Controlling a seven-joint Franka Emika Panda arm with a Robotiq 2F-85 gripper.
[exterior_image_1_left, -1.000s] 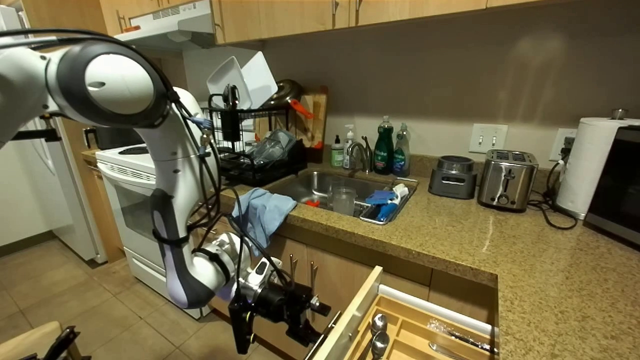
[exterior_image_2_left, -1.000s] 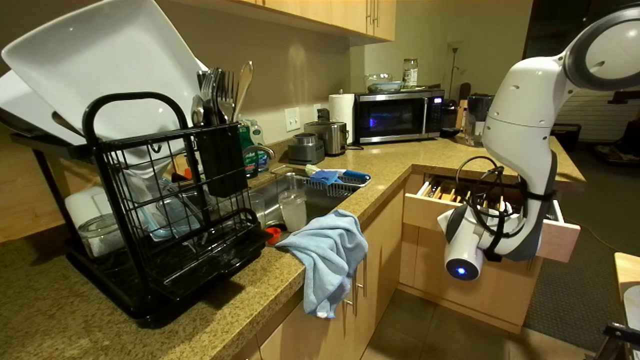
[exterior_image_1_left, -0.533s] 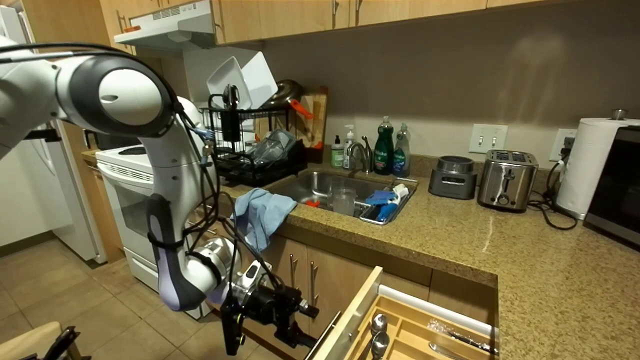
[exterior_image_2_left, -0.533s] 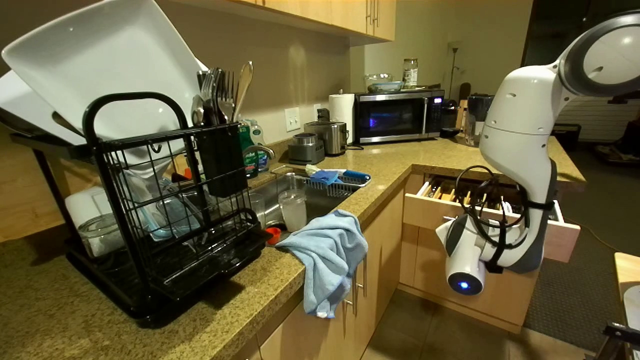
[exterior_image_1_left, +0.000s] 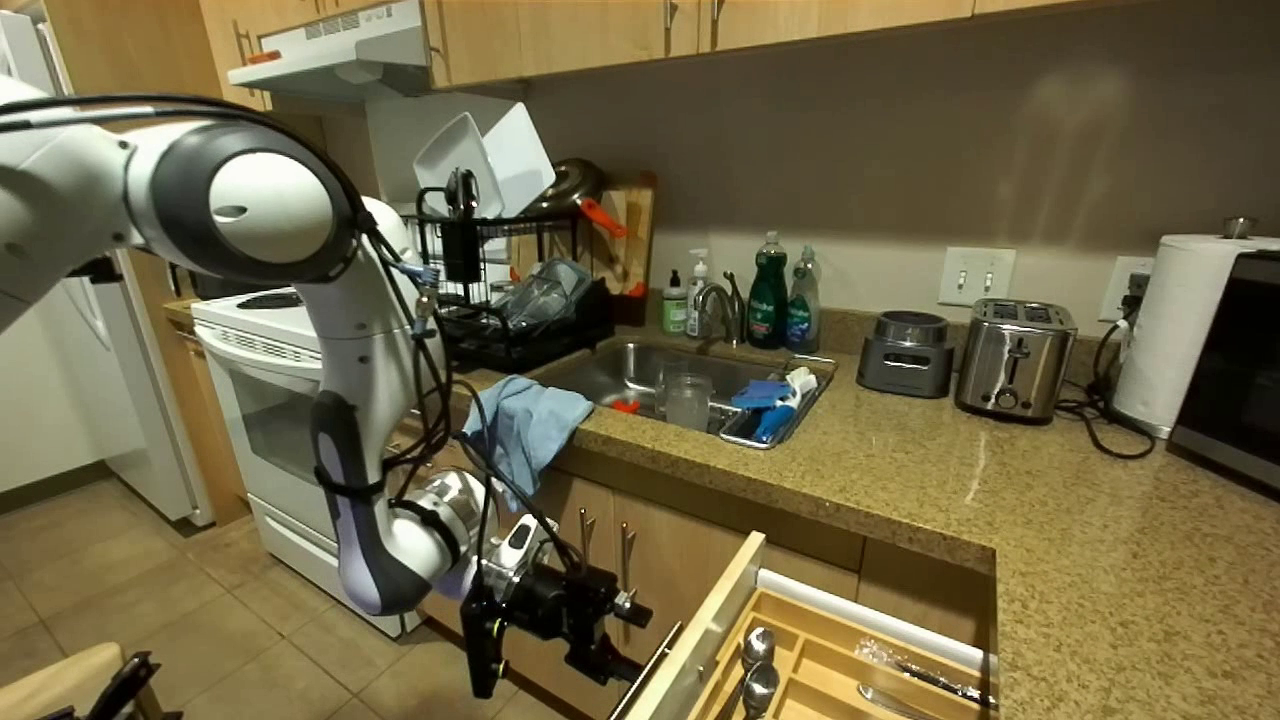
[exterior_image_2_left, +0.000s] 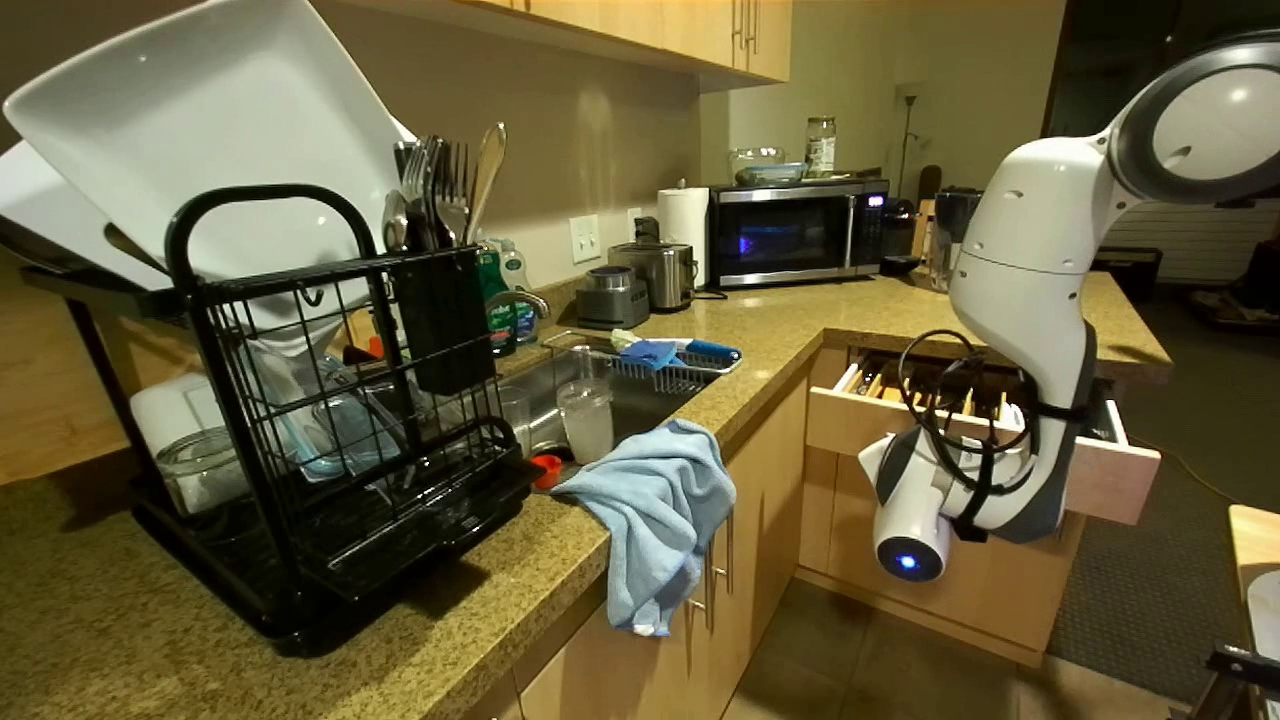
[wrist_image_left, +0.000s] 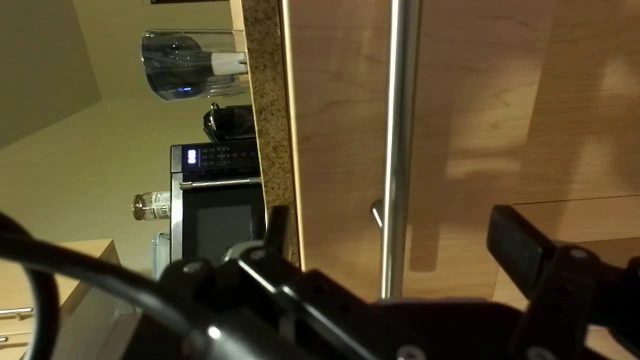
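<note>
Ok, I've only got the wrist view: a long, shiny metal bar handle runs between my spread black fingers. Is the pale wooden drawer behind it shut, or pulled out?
Observer: Pulled out. In both exterior views the drawer stands open, out from under the speckled tan stone counter.
Operator: Good. From here I see only its front face. Is there any cutlery inside?
Observer: Yes. In an exterior view, two shiny metal spoons lie in a divided light-brown wooden tray inside it, among other things.
</note>
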